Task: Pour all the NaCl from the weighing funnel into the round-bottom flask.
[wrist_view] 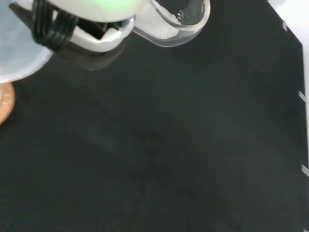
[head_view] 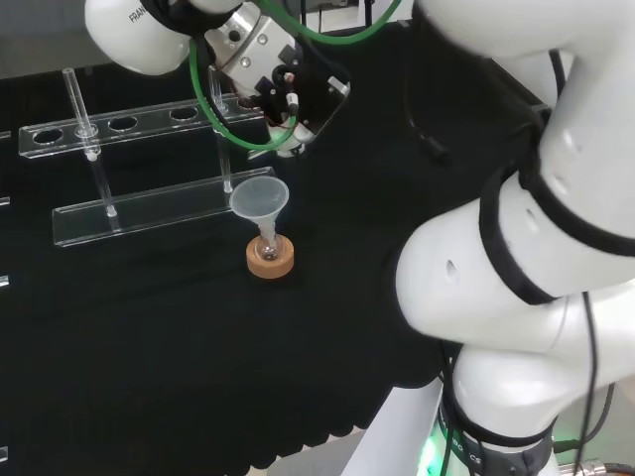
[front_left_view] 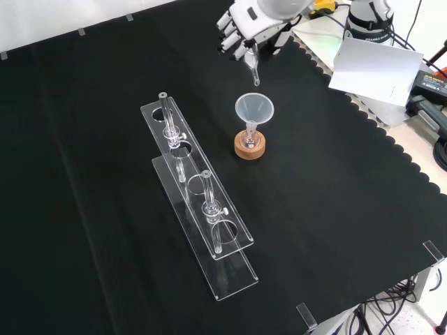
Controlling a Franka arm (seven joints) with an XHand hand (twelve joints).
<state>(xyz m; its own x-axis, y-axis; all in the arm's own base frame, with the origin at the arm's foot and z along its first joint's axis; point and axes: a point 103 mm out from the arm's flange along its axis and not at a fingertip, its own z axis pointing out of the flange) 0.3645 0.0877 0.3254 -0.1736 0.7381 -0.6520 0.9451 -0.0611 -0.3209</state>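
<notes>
In the front view we see, on the left of the black cloth [front_left_view: 84, 209], a clear plastic rack with round holes [front_left_view: 199, 188] running from near the cloth's far edge toward its near edge, with two slim clear glass tubes [front_left_view: 168, 118] standing in it. To its right, near the middle of the cloth, a brown cork ring stand [front_left_view: 249, 146] carries a small clear round-bottom flask [front_left_view: 249, 142], mostly hidden in the ring, with a clear conical plastic funnel [front_left_view: 254, 109] set upright in its neck. Above this, close to the cloth's far edge, our black and white hand [front_left_view: 246, 29] has its fingers curled round a clear glass weighing funnel [front_left_view: 253, 70]; the funnel's narrow stem points down and ends just above the conical funnel's rim, apart from it. In the wrist view the weighing funnel's rounded bowl [wrist_view: 178, 21] holds white powder [wrist_view: 164, 30] against its wall. In the head view the hand [head_view: 273, 84] is above and slightly to the right of the conical funnel [head_view: 260, 198] and the cork ring [head_view: 270, 259]. Farther right in the front view, past the cloth's scalloped edge, a white sheet [front_left_view: 374, 66] lies tilted.
</notes>
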